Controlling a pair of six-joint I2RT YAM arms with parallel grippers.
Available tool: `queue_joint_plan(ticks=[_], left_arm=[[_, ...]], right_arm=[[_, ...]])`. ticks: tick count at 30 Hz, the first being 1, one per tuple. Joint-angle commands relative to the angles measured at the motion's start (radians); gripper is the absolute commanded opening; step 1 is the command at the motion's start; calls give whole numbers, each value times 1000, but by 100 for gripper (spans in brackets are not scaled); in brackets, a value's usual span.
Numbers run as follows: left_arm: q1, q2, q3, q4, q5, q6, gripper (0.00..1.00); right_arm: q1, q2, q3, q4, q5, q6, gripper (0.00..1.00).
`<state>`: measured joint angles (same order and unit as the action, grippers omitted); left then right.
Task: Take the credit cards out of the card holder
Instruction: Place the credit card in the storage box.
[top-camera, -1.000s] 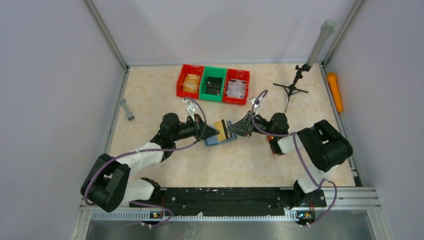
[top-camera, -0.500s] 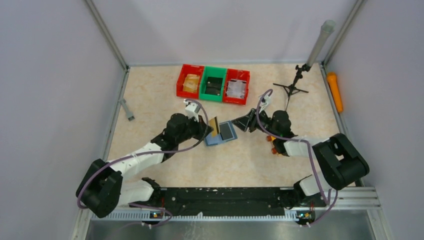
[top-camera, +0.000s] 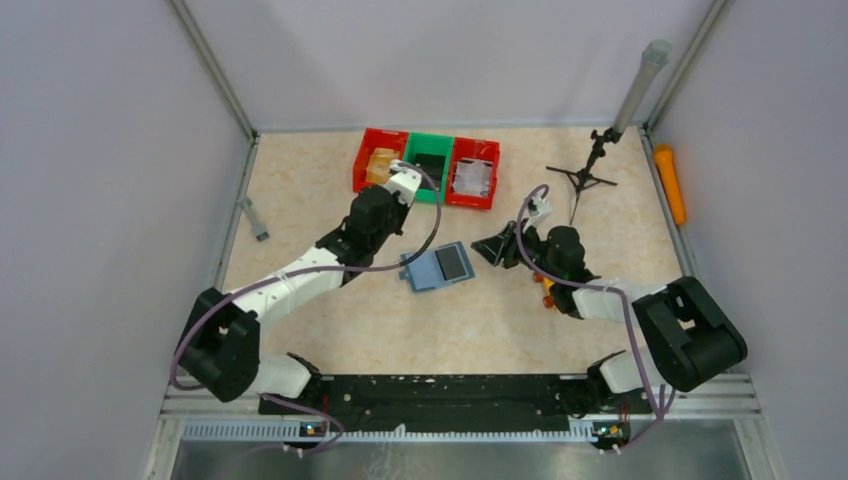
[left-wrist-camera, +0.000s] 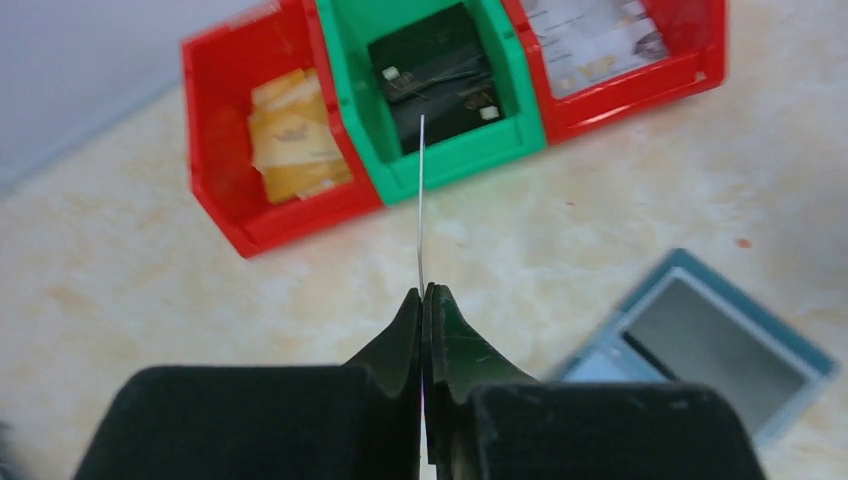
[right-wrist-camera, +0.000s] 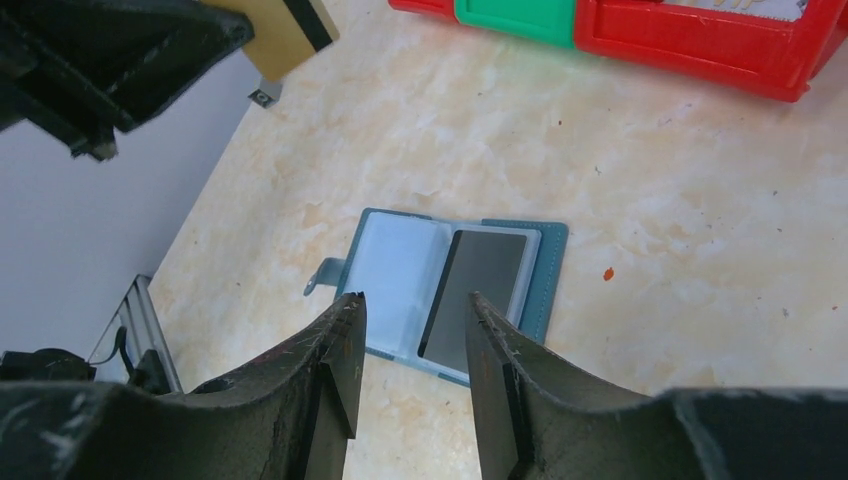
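Note:
The card holder (top-camera: 438, 267) lies open and flat on the table, teal outside and pale blue inside (right-wrist-camera: 400, 265). A dark grey credit card (right-wrist-camera: 477, 285) sits in its right half. My left gripper (top-camera: 400, 190) is up near the bins, shut (left-wrist-camera: 424, 292) on another credit card. That card shows edge-on (left-wrist-camera: 422, 200) in the left wrist view and tan with a black stripe (right-wrist-camera: 288, 28) in the right wrist view. Just right of the holder, my right gripper (top-camera: 487, 247) hovers open (right-wrist-camera: 414, 298) and holds nothing.
Three bins stand in a row at the back: red (top-camera: 380, 160) with yellow cards, green (top-camera: 428, 167) with dark cards, red (top-camera: 473, 172) with pale ones. A small tripod (top-camera: 585, 178), an orange cylinder (top-camera: 670, 185) and a grey tool (top-camera: 255, 220) lie near the walls.
My left gripper has carried the tan card from the holder up toward the bins. My right gripper has opened and drawn back to the right, off the holder.

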<state>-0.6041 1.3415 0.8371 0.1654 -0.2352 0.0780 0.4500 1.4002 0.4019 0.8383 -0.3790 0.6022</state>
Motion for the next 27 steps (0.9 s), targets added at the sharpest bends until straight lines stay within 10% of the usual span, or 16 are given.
queue_joint_plan(ticks=[1,14,27], left_arm=[[52,122,220,-71,-49,435,0],[163,437,567,-221,-80,886,0],[227,662,769,-330,-16,1032,0]], right_arm=[[-9,-43,-10,48,5,-11,42],[-40,-34,-35,92,-11,12,39],[-77,-13,-53,144,-34,52,38]])
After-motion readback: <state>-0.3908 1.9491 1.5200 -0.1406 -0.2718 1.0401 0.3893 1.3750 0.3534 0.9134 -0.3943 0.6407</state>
